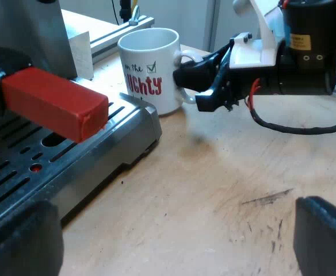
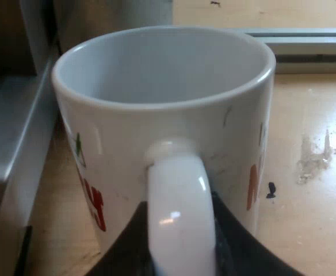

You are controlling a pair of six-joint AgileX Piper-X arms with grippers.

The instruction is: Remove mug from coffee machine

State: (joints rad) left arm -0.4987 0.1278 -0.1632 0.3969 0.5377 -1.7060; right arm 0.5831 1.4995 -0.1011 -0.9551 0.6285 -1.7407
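White china is what the mug (image 1: 151,69) is made of, smooth and shiny, with red letters and a green tick on its round side, and nothing is seen inside it. It is stood upright on the pale wooden table (image 1: 214,190), just beside the corner of the grey metal drip tray (image 1: 134,123) of the espresso machine (image 1: 24,29), not on the tray itself. The mug's handle (image 2: 179,201), a thick curved loop, is pointed straight at the right gripper (image 2: 179,256). Its 2 black fingers (image 2: 234,256) are set 1 on each side of the loop and look pressed against it, so the mug is judged to be held by its handle. The left gripper (image 1: 171,241) is seen low over the table by the tray's edge, well apart from the mug. Its 2 fingers (image 1: 323,236) are spread wide and nothing is held between them. The right arm is by far the nearer 1. A blocky red handle end (image 1: 53,103) is stuck out over the slotted tray. The wood is scratched and smudged. For the next move, the mug would likely need to be drawn away from the tray along the line of its handle, and the hard metal corner could be bumped.
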